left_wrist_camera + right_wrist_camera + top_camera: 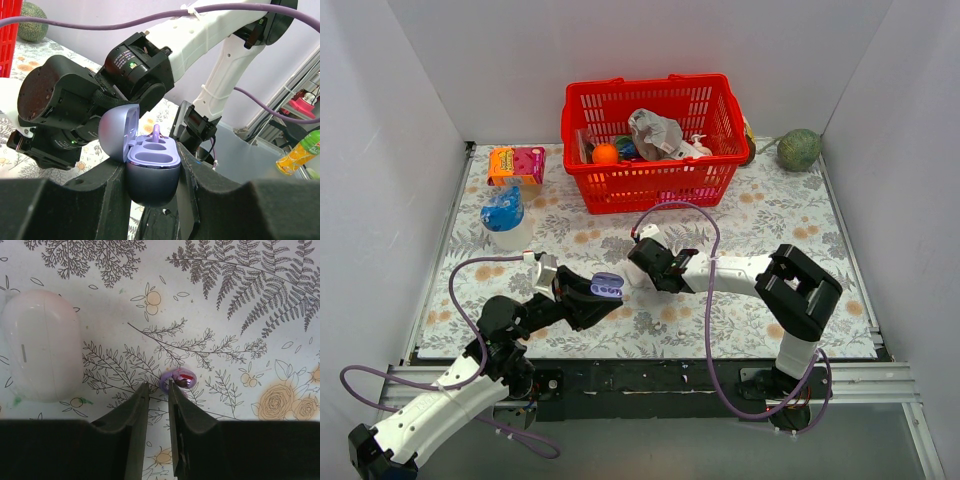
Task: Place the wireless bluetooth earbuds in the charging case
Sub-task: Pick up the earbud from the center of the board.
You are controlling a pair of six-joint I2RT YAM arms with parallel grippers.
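Observation:
My left gripper (152, 167) is shut on the purple charging case (152, 175), held upright above the table with its lid (117, 132) swung open. A purple earbud (156, 134) stands in the case's far slot; the two nearer slots are bare. In the top view the case (606, 286) sits at the left gripper (603, 293), close to the right gripper (645, 262). A second glossy purple earbud (181, 379) lies on the floral tablecloth, at the tip of my right gripper (157, 385). Those jaws stand narrowly apart, the bud's edge just at their mouth and not pinched.
A shut white oval case (40, 345) lies left of the right gripper. A red basket (650, 85) of items stands at the back, with an orange-pink box (516, 163), a blue-topped bottle (505, 215) and a green melon (800, 150) around it. The right arm's wrist (100, 100) looms behind the held case.

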